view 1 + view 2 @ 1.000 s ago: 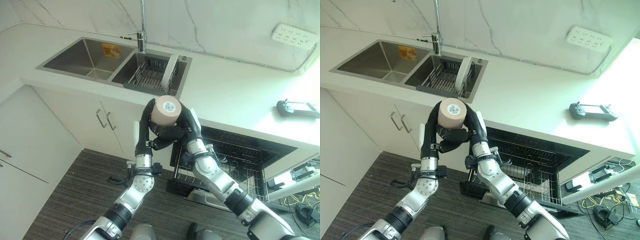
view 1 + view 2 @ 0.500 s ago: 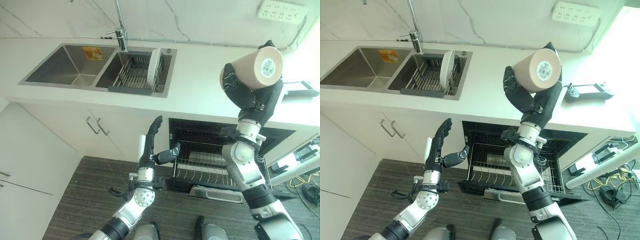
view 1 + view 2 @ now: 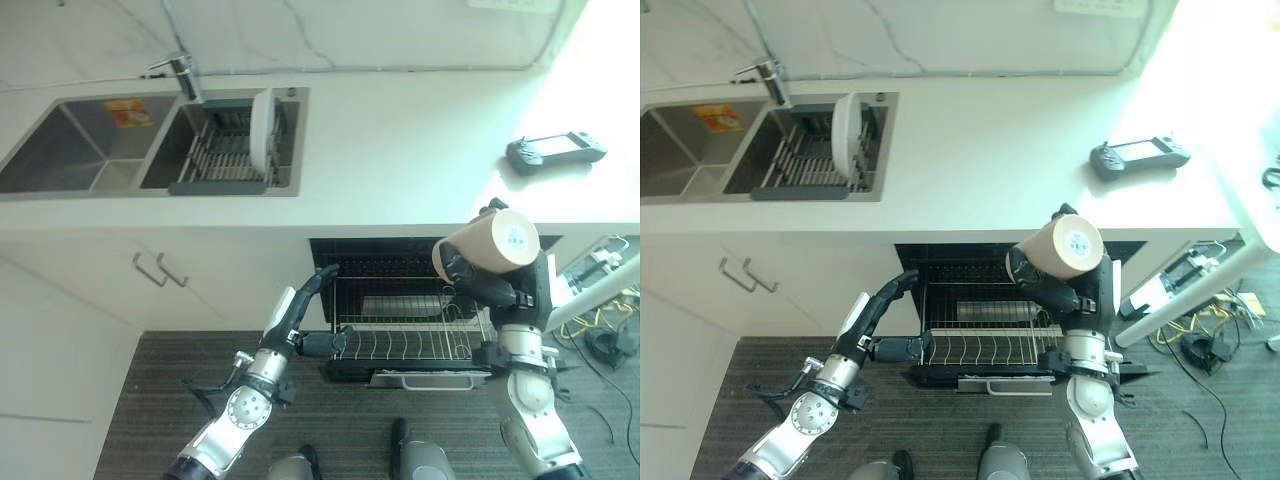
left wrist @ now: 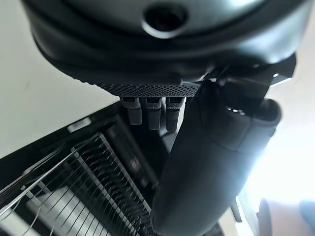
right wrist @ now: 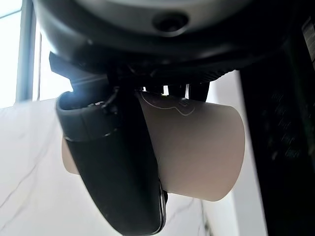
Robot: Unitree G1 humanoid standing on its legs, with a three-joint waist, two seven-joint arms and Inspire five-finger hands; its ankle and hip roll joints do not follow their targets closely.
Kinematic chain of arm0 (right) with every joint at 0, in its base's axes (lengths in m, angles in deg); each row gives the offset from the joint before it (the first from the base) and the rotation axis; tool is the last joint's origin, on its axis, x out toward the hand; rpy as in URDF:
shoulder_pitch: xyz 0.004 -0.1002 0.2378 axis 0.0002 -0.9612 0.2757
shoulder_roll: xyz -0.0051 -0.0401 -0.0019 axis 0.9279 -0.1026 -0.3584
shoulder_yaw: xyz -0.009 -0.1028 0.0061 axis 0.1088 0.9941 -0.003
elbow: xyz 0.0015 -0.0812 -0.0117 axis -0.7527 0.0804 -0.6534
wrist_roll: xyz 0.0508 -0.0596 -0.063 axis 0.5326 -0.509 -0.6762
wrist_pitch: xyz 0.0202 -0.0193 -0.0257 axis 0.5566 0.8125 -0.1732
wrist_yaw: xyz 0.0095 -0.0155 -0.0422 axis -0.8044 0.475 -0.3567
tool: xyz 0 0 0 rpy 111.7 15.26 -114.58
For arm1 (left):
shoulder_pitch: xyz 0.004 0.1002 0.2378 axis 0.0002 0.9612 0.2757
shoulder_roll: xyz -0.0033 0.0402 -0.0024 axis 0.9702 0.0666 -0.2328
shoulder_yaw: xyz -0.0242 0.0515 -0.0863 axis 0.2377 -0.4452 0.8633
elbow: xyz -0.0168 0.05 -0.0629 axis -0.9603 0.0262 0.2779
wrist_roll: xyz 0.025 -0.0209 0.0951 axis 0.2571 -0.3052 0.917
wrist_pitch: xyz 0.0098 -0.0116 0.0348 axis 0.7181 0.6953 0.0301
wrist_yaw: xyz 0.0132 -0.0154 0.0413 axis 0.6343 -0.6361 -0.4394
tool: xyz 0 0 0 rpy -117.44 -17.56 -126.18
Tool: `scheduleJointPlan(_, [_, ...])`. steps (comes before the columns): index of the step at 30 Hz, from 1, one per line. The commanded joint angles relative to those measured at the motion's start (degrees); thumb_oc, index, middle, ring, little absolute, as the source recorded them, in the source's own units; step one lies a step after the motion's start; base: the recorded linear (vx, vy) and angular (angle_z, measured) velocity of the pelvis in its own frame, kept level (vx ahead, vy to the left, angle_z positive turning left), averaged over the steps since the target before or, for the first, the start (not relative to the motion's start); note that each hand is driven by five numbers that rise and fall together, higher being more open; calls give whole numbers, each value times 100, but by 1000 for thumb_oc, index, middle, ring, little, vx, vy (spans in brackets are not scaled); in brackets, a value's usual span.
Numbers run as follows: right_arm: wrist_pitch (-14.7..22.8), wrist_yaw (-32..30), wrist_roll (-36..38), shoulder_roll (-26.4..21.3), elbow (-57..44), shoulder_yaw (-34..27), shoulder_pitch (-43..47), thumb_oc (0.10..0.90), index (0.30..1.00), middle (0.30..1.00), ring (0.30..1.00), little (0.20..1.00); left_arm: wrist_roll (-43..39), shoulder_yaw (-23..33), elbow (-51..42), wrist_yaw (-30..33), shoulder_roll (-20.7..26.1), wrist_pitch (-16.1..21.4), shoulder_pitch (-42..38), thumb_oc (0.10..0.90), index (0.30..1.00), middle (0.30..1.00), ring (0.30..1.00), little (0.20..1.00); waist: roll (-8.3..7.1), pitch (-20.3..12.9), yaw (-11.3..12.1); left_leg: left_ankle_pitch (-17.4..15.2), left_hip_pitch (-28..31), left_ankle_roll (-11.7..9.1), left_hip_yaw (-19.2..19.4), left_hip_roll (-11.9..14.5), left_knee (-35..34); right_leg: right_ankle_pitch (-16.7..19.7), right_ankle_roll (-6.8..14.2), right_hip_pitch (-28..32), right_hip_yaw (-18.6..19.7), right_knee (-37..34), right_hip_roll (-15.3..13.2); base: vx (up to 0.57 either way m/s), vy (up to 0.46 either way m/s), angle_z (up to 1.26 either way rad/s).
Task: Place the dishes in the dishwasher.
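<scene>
Your right hand is wrapped around the cup just above the open dishwasher's pulled-out rack, your left hand spread empty beside it, and a plate waits in the sink rack.

Daylight pours in from the right, bleaching the counter on that side to near white with glare. The cabinets and floor on the left sit dimmer. In the wrist views each hand is a dark, soft-focus silhouette against blown-out brightness. The cup is shaded.
</scene>
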Motion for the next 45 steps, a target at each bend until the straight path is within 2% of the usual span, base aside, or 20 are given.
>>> scheduleJointPlan(1, [544,577,47,-251,-762,-442,657,400,300,300,300,300,-62,179,-842,-429,144,459,-286,800,900,900,900,900,-21,-306,-5,-491,-102,156,199,312,320,-1131,293,312,354,372,-149,-12,4,-20])
scheduleJointPlan(6, [451,795,4,-288,-620,-510,330,400,300,300,300,300,315,333,-861,-640,370,381,-264,800,900,900,900,900,20,-276,-178,-479,-160,153,296,321,320,-1090,341,176,476,372,-126,-22,5,-18])
scheduleJointPlan(9, [164,866,-32,-338,-377,-432,254,400,300,300,300,300,959,319,-743,-429,511,305,-349,800,900,900,900,900,43,-269,-249,-475,-151,147,362,334,320,-1075,361,145,520,372,-134,8,9,-8])
scheduleJointPlan(12, [133,915,-89,-355,138,-322,256,400,300,300,300,300,1456,219,-559,-446,627,197,-513,800,900,900,900,900,52,-262,-294,-454,-141,135,398,351,320,-1058,371,136,544,372,-138,30,-10,-13])
scheduleJointPlan(14, [331,832,-106,-369,450,-300,341,400,300,300,300,300,1817,88,-466,-427,705,158,-638,800,900,900,900,900,64,-268,-295,-441,-151,128,389,355,320,-1048,377,123,549,372,-147,59,-20,-7])
scheduleJointPlan(16, [237,892,-230,-422,761,-325,524,400,300,300,300,300,2091,-48,-410,-571,752,29,-830,800,900,900,900,900,87,-263,-272,-421,-180,119,354,350,320,-1035,382,103,542,372,-162,62,-17,0])
scheduleJointPlan(17, [67,899,-218,-475,963,-342,657,400,300,300,300,300,2150,-154,-357,-724,802,-72,-959,800,900,900,900,900,92,-244,-250,-405,-203,109,335,348,320,-1018,393,89,530,372,-180,38,-22,0])
scheduleJointPlan(20, [-368,832,-50,-630,1326,-446,962,400,300,300,300,300,2143,-315,-355,-1094,883,-291,-1175,800,900,900,900,900,93,-187,-186,-358,-277,99,290,345,320,-981,402,43,489,372,-210,9,-29,7])
scheduleJointPlan(26, [-615,675,-354,-855,1913,-507,1534,400,300,300,300,300,1944,-620,-364,-1631,923,-555,-1471,800,900,900,900,900,108,-37,-76,-304,-350,89,243,351,320,-919,408,0,443,372,-252,-3,-10,12])
scheduleJointPlan(32, [-1085,630,-501,-1057,2378,-582,2006,400,300,300,300,300,1233,-766,-428,-2469,907,-847,-1628,800,900,900,900,900,152,94,38,-263,-410,87,203,338,320,-874,407,-14,377,372,-299,-6,5,12])
scheduleJointPlan(36, [-1431,600,-675,-1178,2997,-599,2395,400,300,300,300,300,668,-900,-538,-2983,899,-1235,-1717,800,900,900,900,900,201,235,115,-218,-470,78,184,337,320,-842,397,-34,307,372,-330,-16,5,8])
scheduleJointPlan(43, [-1773,587,-1116,-1401,4126,-454,3143,400,300,300,300,300,607,-1093,-688,-3414,1148,-1299,-2074,800,900,900,900,900,291,519,243,-148,-636,76,102,299,320,-775,375,-136,249,372,-377,-16,-4,11])
scheduleJointPlan(45, [-1771,545,-1187,-1488,4440,-417,3332,400,300,300,300,300,630,-1094,-739,-3494,1244,-1287,-2150,800,900,900,900,900,313,585,284,-131,-688,73,80,292,320,-759,373,-175,241,372,-384,-32,-10,7])
